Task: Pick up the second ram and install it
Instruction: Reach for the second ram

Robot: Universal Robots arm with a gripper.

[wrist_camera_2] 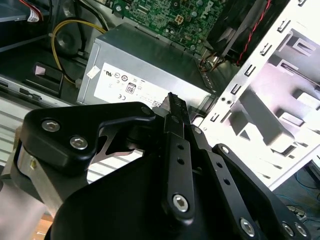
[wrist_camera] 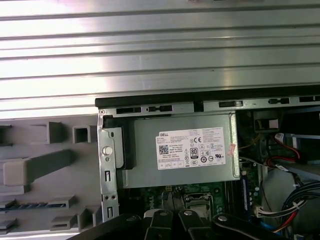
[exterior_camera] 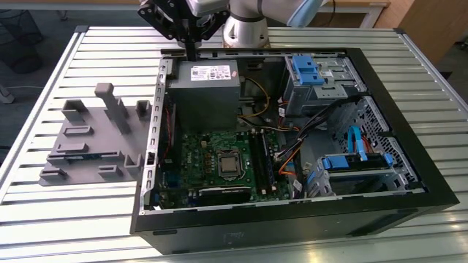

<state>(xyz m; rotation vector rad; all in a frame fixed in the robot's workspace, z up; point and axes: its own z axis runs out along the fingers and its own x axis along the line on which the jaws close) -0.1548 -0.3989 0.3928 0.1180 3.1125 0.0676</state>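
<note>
The second ram (exterior_camera: 83,156) is a thin green strip lying in a slot of the grey plastic fixture (exterior_camera: 87,142), on the exterior view's left beside the open computer case. In the first wrist view the ram (wrist_camera: 29,205) sits low in that fixture (wrist_camera: 45,170). My gripper (exterior_camera: 190,55) hangs over the back edge of the case, above the grey power supply (exterior_camera: 205,82), well away from the ram. Its fingers (wrist_camera_2: 173,107) look pressed together with nothing between them. The motherboard (exterior_camera: 216,161) lies in the case floor with long black memory slots (exterior_camera: 264,159).
The case (exterior_camera: 292,219) has drive cages with blue brackets (exterior_camera: 306,68) on the exterior view's right, and bundles of cables (exterior_camera: 292,142) cross the middle. The slatted metal table (exterior_camera: 44,219) carries both case and fixture. Upright posts (exterior_camera: 117,107) rise from the fixture.
</note>
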